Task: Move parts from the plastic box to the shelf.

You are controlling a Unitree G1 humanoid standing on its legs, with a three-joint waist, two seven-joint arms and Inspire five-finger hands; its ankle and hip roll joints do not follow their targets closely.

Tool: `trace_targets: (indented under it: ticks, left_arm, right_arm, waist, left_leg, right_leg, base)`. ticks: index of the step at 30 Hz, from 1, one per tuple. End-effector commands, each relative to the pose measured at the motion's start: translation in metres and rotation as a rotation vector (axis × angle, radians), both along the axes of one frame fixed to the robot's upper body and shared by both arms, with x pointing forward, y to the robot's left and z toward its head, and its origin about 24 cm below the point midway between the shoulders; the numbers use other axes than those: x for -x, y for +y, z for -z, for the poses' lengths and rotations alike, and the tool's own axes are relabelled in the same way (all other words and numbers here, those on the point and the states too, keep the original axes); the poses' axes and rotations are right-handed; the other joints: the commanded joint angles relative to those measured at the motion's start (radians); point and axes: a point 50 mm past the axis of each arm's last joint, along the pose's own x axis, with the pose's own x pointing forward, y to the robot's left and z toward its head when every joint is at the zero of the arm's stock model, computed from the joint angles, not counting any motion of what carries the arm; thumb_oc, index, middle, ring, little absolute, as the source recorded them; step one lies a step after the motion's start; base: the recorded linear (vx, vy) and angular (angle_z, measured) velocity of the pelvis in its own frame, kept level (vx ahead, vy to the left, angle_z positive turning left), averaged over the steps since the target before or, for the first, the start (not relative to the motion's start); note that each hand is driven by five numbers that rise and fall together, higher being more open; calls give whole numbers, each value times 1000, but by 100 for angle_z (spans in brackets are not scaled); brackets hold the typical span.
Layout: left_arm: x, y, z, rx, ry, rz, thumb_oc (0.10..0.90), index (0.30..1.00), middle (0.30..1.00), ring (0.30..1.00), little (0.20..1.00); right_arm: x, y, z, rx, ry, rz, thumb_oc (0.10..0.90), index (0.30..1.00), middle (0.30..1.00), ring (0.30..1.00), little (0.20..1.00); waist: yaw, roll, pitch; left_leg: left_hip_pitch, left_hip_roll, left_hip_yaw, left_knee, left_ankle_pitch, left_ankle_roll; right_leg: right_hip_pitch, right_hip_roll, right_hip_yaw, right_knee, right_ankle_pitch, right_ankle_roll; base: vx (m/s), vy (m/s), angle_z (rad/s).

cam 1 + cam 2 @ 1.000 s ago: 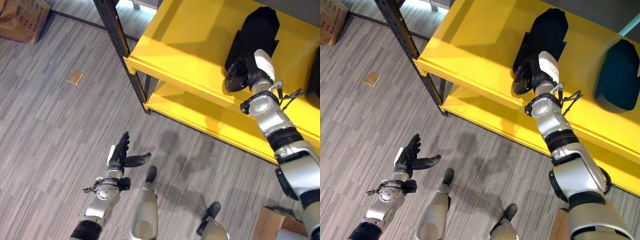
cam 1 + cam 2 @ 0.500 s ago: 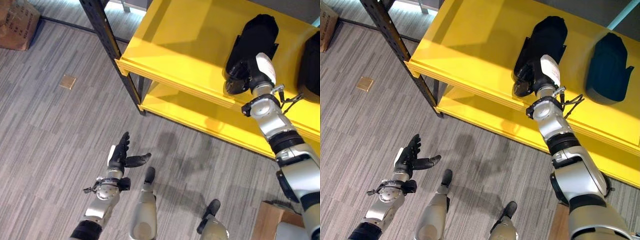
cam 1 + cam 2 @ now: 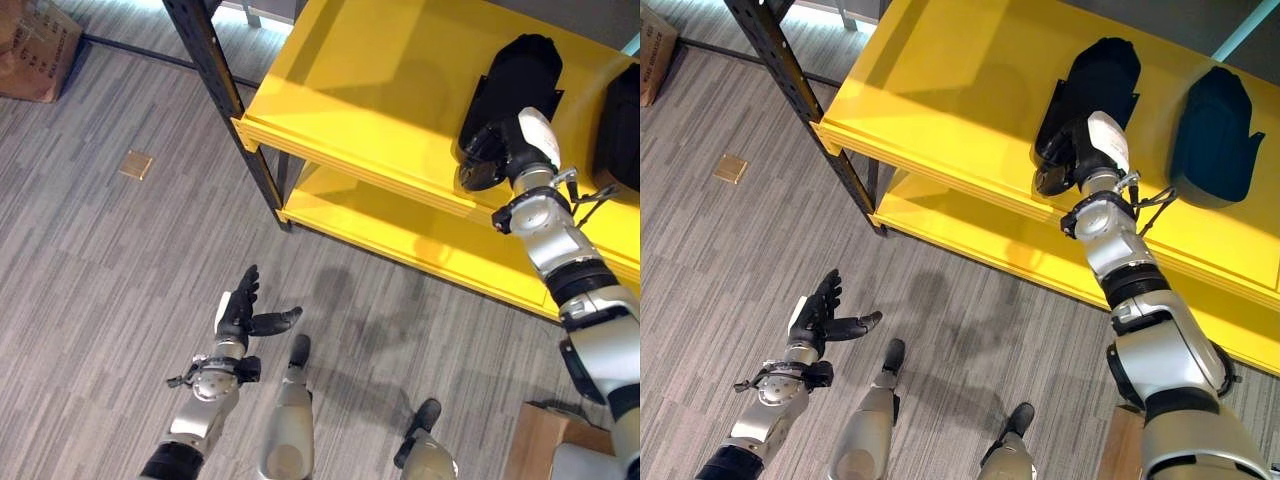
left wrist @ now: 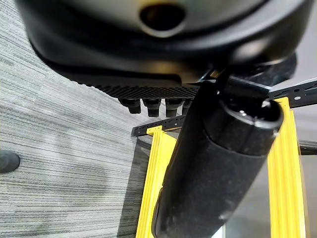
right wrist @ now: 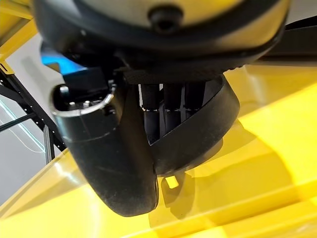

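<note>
- The right hand (image 3: 1087, 148) is on the near end of a black part (image 3: 1092, 90), fingers curled round its rim as the right wrist view shows; the part rests on the yellow shelf (image 3: 940, 90).
- Compared with half a second ago, hand and part sit slightly further along the shelf towards the second black part (image 3: 1212, 122), which lies apart from them; the shift is small and may be partly camera motion.
- Judgement: the part looks placed, and letting go is what remains.
- The left hand (image 3: 243, 308) hangs over the grey floor (image 3: 90, 260), fingers spread and holding nothing, as before.
- A brown box (image 3: 38, 40) sits by the black shelf post (image 3: 225, 95).
</note>
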Motion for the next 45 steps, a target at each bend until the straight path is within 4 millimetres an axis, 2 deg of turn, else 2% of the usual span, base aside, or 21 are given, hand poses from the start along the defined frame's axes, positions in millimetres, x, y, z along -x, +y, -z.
trace_targets:
  ticks: [1,17,26,45]
  left_arm:
    - [-5,1,-28,10,-170,12,900,1000,1000,1000,1000]
    - [-6,3,-29,11,-177,2,900,1000,1000,1000,1000]
    - [-6,4,-29,14,-174,-3,900,1000,1000,1000,1000]
    - [-6,3,-27,26,-168,-4,900,1000,1000,1000,1000]
  right_arm:
    - [2,-11,-37,198,-62,38,400,300,300,300,300]
    - [2,3,-55,308,-97,-3,400,300,300,300,300]
    - [1,6,-59,284,-113,-8,400,300,300,300,300]
    - [-3,26,-72,209,-175,-54,400,300,300,300,300]
  waist:
    - [13,-22,-26]
    - [14,-33,-27]
    - [21,-34,-26]
    - [38,-34,-27]
  left_leg:
    - [137,24,62,-94,-101,61]
    - [141,23,67,-100,-102,65]
    - [138,21,66,-101,-101,65]
    - [133,18,59,-98,-105,69]
  right_leg:
    - [18,-25,31,55,119,12]
    - [16,-20,34,49,131,14]
    - [16,-20,33,48,137,14]
    - [18,-16,33,45,146,15]
  base:
    - [0,0,0]
    - [0,0,0]
    - [0,0,0]
    - [0,0,0]
